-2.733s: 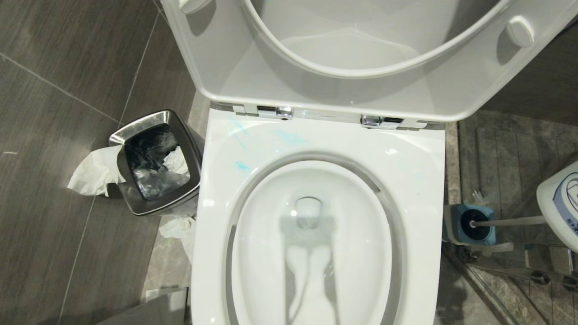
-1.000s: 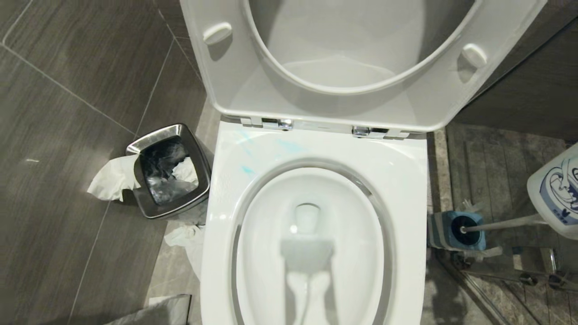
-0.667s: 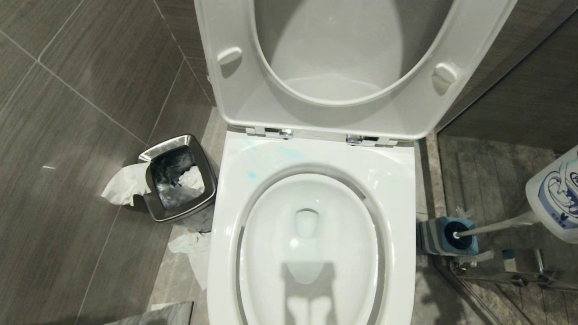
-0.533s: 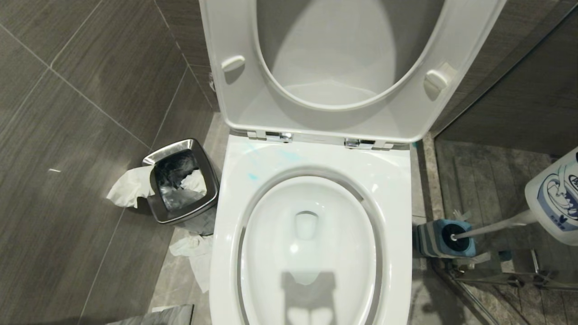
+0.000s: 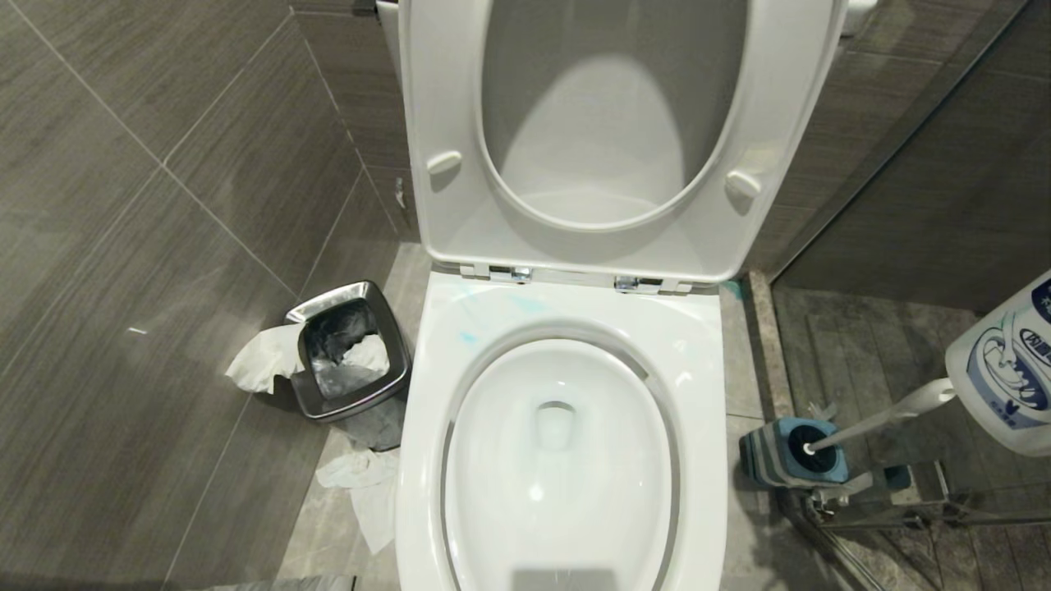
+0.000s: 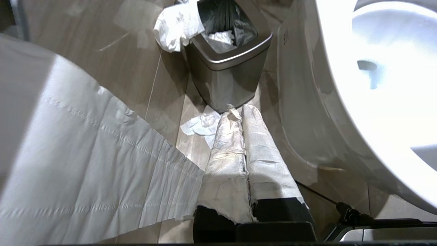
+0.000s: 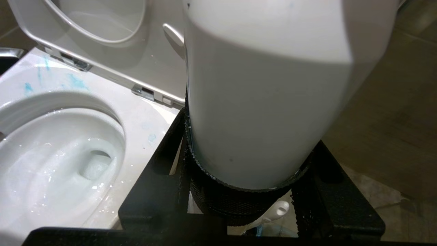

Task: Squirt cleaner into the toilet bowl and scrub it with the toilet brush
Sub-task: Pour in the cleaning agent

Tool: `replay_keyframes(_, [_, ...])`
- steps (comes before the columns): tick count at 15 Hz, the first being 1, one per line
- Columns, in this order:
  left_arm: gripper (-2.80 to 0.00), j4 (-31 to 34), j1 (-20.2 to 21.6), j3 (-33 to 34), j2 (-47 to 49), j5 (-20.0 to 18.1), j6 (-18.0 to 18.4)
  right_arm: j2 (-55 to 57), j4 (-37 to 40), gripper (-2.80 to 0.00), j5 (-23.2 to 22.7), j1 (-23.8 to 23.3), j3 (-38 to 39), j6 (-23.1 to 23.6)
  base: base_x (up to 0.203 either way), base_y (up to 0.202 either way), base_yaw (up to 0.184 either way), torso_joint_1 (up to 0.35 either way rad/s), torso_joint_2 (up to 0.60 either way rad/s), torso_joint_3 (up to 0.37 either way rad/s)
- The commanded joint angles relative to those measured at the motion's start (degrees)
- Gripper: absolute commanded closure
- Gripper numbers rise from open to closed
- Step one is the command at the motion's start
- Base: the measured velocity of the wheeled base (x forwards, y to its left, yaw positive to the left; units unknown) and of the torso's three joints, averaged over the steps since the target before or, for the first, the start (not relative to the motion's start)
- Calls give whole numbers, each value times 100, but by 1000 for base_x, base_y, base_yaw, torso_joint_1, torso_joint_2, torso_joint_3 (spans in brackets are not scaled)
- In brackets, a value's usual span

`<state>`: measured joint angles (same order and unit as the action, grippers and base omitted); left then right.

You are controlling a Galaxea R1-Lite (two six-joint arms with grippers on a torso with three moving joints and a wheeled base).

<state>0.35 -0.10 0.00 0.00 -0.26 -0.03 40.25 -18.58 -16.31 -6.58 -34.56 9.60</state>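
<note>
1. Toilet bowl (image 5: 558, 460): I see it straight ahead, white and glossy, with the seat and lid (image 5: 460, 123) raised upright behind it. I place everything else by this bowl.
2. Cleaner (image 5: 468, 336): pale blue smears lie on the broad rim at the bowl's back left corner, just in front of the hinges. In the right wrist view the same smears (image 7: 73, 82) show on the rim beside the basin.
3. Bottle (image 5: 1006, 369): a large white bottle with a blue printed label sits to the right of the bowl, well apart from it.
4. Right gripper (image 7: 244, 194): its black jaws are clamped on the bottle's (image 7: 266, 85) body, one on each side, so I read it as pinching the bottle.
5. Toilet brush (image 5: 891, 410): the slim white handle leans up and to the right, with the black bristle head down in the holder. It lies to the right of the bowl, near the bottle. Its rounded handle end (image 7: 278, 208) shows beneath the bottle in the right wrist view.
6. Holder (image 5: 780, 464): a square blue-grey box on the floor just right of the bowl.
7. Left gripper (image 6: 235, 112): it is low to the left of the bowl, with its paper-wrapped fingers (image 6: 225, 153) pressed together and a sheet of tissue (image 6: 88, 171) trailing beside them.
8. Bin (image 5: 349, 361): a small steel bin stands on the floor just left of the bowl, black-lined, with tissue (image 5: 259, 365) hanging over its edge.
9. Crumpled tissue (image 5: 361, 484): on the floor between the bin and the bowl's base.
</note>
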Motion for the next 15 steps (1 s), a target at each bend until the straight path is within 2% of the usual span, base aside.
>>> replay_keyframes(1, [0, 0, 1, 18, 9, 0, -6, 114, -14, 0, -12, -1, -7, -58, 0, 0, 0, -2, 2, 217])
replay_keyframes(15, [0, 0, 1, 18, 9, 0, -6, 317, -21, 0, 14, -1, -23, -73, 0, 0, 0, 3, 1, 200])
